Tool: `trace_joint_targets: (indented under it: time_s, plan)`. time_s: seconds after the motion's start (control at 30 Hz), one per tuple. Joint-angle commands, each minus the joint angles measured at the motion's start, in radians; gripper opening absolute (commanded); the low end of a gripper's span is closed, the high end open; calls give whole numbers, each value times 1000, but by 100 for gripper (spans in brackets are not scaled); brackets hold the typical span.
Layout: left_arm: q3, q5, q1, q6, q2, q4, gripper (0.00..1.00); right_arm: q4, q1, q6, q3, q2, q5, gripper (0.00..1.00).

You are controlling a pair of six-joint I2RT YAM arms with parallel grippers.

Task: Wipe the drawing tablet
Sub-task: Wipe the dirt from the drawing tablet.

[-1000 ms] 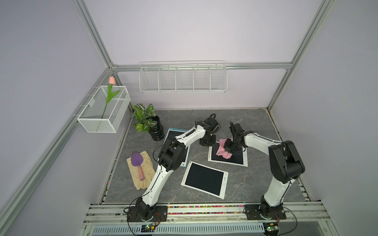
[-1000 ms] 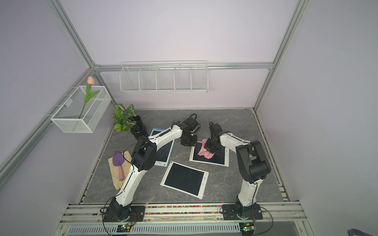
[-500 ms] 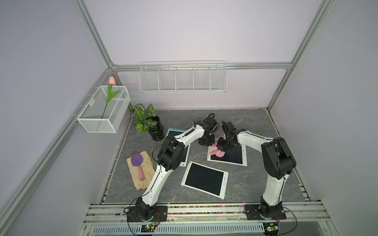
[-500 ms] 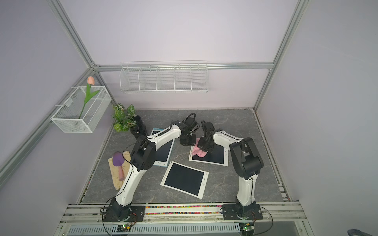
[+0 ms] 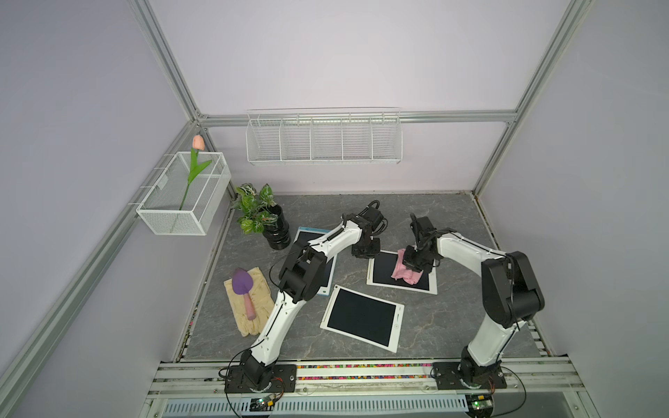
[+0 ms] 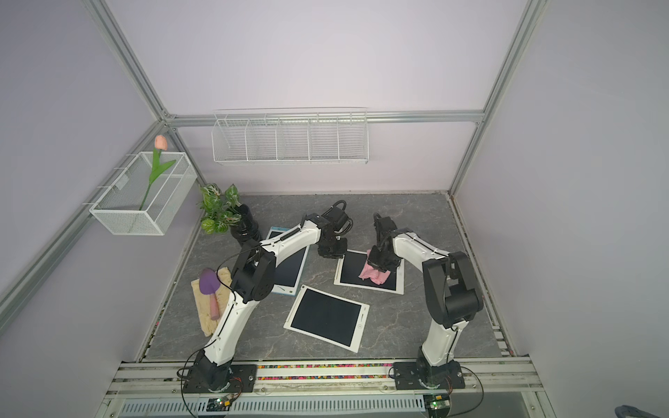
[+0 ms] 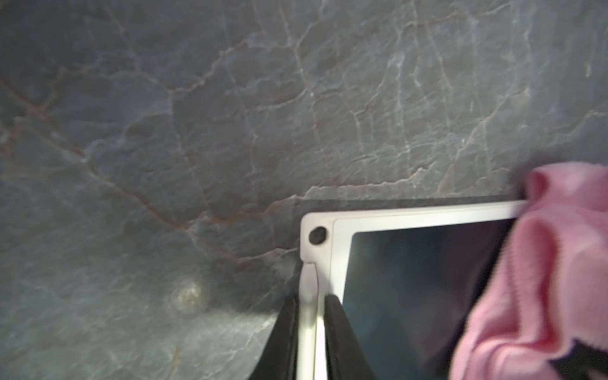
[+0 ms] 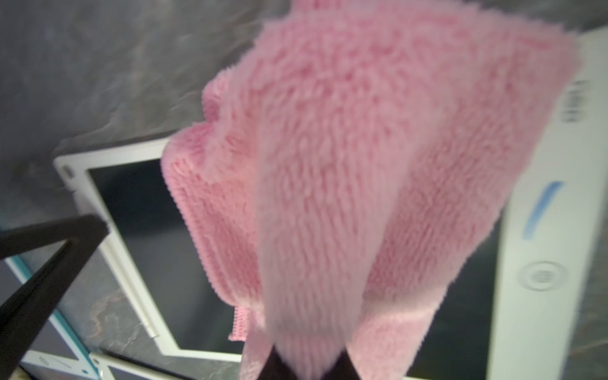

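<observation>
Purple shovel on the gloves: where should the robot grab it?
Probably the pink handle, from straight above, jaws closing across its narrow width. The purple shovel lies flat on the gloves, and its blade looks too wide to pinch.

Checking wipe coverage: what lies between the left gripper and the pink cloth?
Only the white frame and bare dark screen of the drawing tablet lie between the left gripper and the pink cloth; the left wrist view shows it.

Screen: fluffy pink microfibre cloth is covering part of the white-framed black drawing tablet.
Blue-framed flat tablet: white left robot arm is hiding its middle.
</observation>
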Motion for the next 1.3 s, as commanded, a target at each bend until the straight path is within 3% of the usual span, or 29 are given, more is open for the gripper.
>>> trace_joint_targets:
  time_s: [0.0, 0.13, 0.43, 0.7, 0.8, 1.0, 1.27]
  plan:
    - [-36, -12, -1, -4, 44, -48, 18, -11, 95, 9, 73, 44, -27, 7]
    - [-39, -10, -1, -6, 42, -47, 18, 36, 112, 73, 17, 23, -60, 7]
    - [-37, -11, -1, -5, 42, -45, 18, -21, 5, 16, -172, -150, 3, 7]
    - [-38, -12, -1, -6, 41, -44, 18, 26, 217, 93, -95, -45, -20, 7]
    - [-42, -17, -1, -5, 40, -47, 18, 16, 244, 100, -50, -7, -29, 7]
    - [-43, -19, 0, -3, 41, -46, 18, -15, 85, 62, -204, -145, -2, 7]
    - [-41, -20, 5, -4, 45, -47, 18, -134, -240, -97, -369, -320, 28, 7]
